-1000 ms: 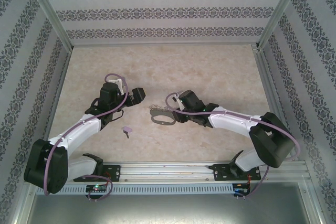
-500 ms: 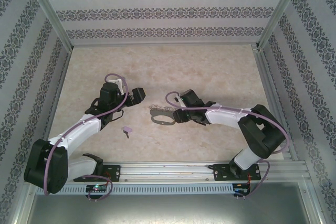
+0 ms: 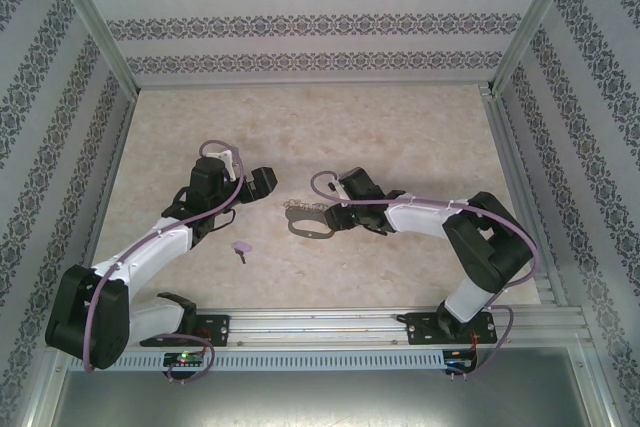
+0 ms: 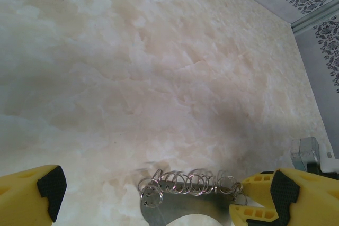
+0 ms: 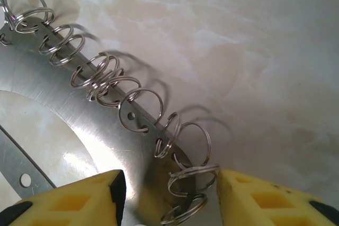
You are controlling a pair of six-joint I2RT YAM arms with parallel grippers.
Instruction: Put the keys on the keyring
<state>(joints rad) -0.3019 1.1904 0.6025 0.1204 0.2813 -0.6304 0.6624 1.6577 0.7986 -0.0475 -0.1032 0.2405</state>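
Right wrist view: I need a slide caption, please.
Right gripper straddling the row of split rings on the keyring, marble-look table beneath.

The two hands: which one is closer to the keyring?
The right hand: its yellow fingers flank the end rings of the keyring. The left hand, wide open, stands apart from it.

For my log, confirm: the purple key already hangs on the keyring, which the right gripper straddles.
Not so: the top view shows the purple key lying loose on the table, apart from the keyring. The right gripper does straddle the keyring's end.
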